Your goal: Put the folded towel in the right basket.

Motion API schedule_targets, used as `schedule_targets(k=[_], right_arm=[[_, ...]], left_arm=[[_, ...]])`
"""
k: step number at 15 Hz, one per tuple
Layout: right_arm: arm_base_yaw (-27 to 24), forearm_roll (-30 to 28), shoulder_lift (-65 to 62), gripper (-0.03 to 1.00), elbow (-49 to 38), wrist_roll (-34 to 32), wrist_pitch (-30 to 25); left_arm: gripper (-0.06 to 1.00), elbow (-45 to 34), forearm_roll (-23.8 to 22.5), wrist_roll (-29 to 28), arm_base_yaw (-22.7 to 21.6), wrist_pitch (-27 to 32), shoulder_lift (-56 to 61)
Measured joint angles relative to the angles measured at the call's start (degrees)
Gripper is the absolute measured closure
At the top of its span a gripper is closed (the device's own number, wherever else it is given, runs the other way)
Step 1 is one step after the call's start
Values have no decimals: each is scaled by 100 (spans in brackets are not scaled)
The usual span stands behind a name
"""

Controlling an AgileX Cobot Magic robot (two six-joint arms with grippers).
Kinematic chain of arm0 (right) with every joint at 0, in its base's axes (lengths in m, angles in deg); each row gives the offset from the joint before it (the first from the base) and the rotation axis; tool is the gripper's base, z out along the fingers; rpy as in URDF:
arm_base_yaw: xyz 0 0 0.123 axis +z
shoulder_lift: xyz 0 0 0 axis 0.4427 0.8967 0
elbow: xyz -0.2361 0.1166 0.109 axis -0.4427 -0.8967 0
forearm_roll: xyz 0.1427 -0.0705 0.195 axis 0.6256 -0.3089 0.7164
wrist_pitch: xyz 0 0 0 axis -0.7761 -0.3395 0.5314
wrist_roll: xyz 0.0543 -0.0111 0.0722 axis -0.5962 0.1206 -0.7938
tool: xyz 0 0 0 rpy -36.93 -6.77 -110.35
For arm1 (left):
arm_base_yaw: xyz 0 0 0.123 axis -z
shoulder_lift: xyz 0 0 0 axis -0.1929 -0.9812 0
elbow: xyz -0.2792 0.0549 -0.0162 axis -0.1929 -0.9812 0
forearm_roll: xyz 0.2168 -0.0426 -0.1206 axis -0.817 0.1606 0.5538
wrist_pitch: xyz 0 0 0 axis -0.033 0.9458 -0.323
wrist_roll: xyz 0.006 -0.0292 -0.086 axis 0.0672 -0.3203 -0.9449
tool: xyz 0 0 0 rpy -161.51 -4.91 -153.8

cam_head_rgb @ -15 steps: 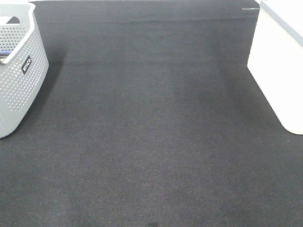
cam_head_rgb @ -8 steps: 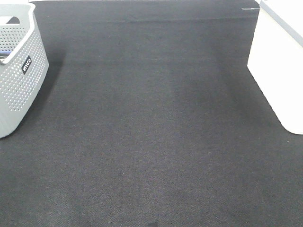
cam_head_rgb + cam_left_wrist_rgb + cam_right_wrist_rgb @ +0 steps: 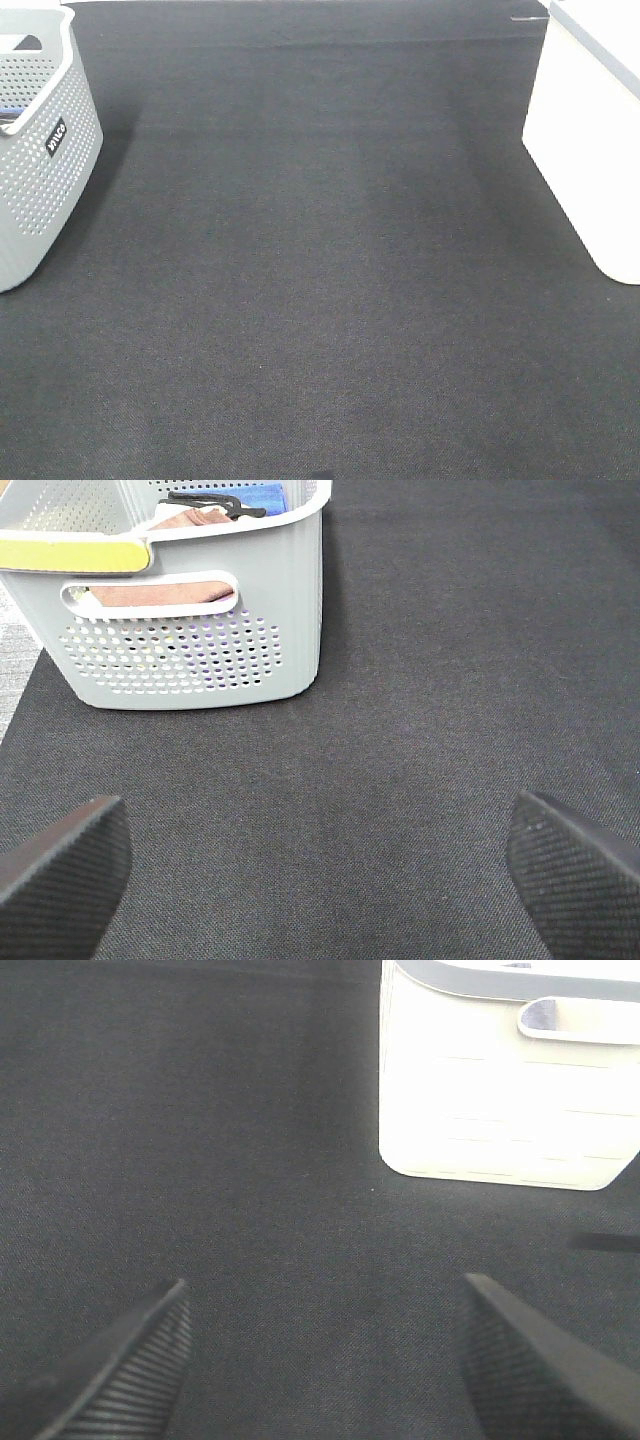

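Observation:
The right basket (image 3: 590, 150) is white and stands at the right edge of the dark mat; it also shows in the right wrist view (image 3: 510, 1090). The grey perforated left basket (image 3: 40, 150) stands at the left edge; the left wrist view shows it (image 3: 200, 630) holding towels, a brownish one (image 3: 165, 590) and a blue one (image 3: 262, 495). No towel lies on the mat. My left gripper (image 3: 320, 880) is open and empty, facing the grey basket. My right gripper (image 3: 330, 1360) is open and empty, facing the white basket. Neither gripper shows in the high view.
A dark grey mat (image 3: 320, 280) covers the table between the two baskets. A yellow strip (image 3: 65, 552) lies on the grey basket's rim. A black strap (image 3: 215, 500) lies on the towels inside it.

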Motion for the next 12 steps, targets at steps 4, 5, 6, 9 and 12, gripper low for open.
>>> schedule_targets(k=[4,5,6,9,12], right_arm=[[0,6,0,27,0,0,0],[0,6,0,27,0,0,0],[0,6,0,27,0,0,0],[0,6,0,27,0,0,0],[0,6,0,27,0,0,0]], left_arm=[[-3,0,0,0,0,0,0],[-3,0,0,0,0,0,0],[-3,0,0,0,0,0,0],[-3,0,0,0,0,0,0],[-3,0,0,0,0,0,0]])
